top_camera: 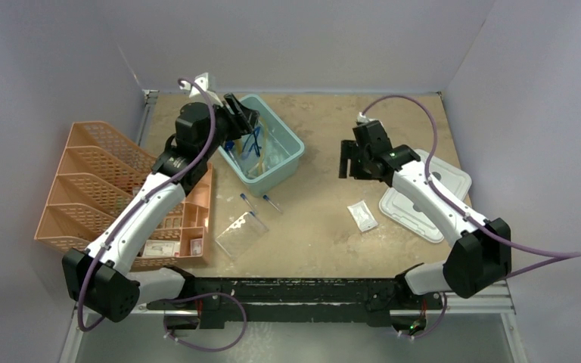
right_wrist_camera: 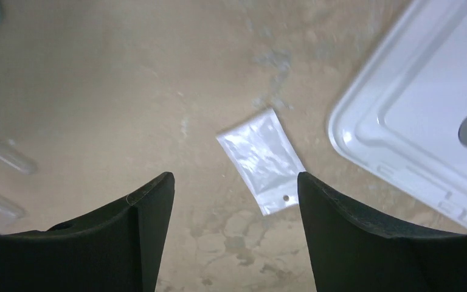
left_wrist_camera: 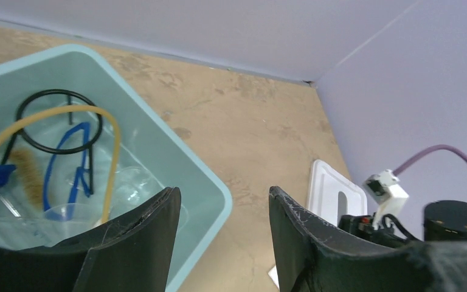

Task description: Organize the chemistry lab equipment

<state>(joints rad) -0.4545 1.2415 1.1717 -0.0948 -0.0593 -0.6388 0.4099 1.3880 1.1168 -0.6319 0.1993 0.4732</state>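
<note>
My left gripper (top_camera: 243, 117) is open and empty above the teal bin (top_camera: 291, 144); in the left wrist view it (left_wrist_camera: 225, 201) hangs over the bin's near rim (left_wrist_camera: 176, 137). Inside the bin lie the black wire ring stand (left_wrist_camera: 58, 121), amber rubber tubing (left_wrist_camera: 114, 158), blue-framed safety glasses (left_wrist_camera: 67, 158) and a bristle brush (left_wrist_camera: 27, 176). My right gripper (top_camera: 354, 162) is open and empty above the table; a small clear bag (right_wrist_camera: 261, 159) lies just ahead of it (right_wrist_camera: 235, 182), and the bag also shows in the top view (top_camera: 362, 215). Three blue-capped tubes (top_camera: 257, 201) and a clear rack (top_camera: 240, 234) lie mid-table.
The orange mesh file organizer (top_camera: 94, 181) stands at the left, with a tray of small items (top_camera: 181, 234) in front. The pale grey lid (top_camera: 431, 193) lies flat at the right, under my right arm, and shows in the right wrist view (right_wrist_camera: 425, 103).
</note>
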